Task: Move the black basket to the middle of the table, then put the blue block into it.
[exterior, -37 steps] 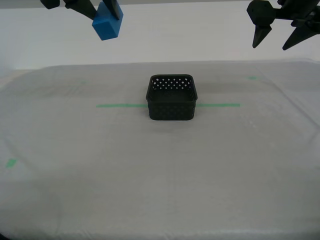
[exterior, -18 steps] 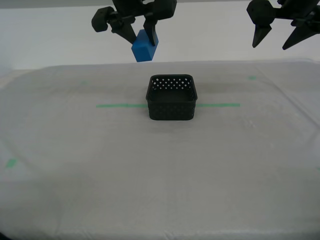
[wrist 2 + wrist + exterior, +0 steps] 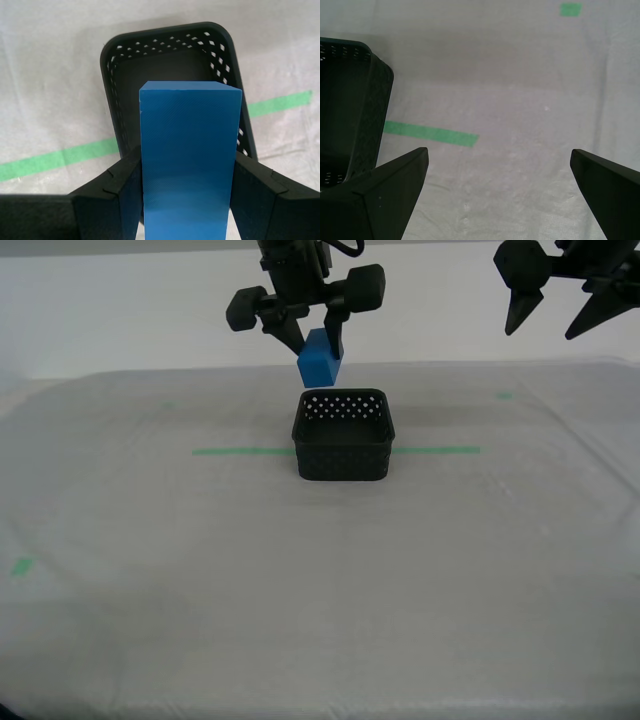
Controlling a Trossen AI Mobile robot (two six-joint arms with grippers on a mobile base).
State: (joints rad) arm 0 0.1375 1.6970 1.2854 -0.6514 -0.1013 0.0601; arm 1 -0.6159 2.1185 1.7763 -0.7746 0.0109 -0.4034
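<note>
Item: blue block [image 3: 320, 364], held by its side faces between the jaws of my second claw [image 3: 318, 348], suspended clear of the tabletop [image 3: 150, 540]. Change logged: over the last second this claw has carried the block in from the exterior view's upper left, and it now hangs just above the far rim of the black basket [image 3: 343, 436]. The second wrist view confirms the alignment, with the block's end face [image 3: 189, 160] pointing down toward the open basket [image 3: 170, 65]. Item: black basket, upright, empty, sitting across the green tape line [image 3: 240, 451] near the tabletop's middle; placement step judged not yet complete. Item: my first claw [image 3: 556, 312], raised at the exterior view's upper right, jaws spread wide, holding nothing, well apart from the basket. Status: transport nearly done; judged remaining are a slight move toward the basket's centre, a descent, and release. Risk noted: dropping from here could catch the far rim.
</note>
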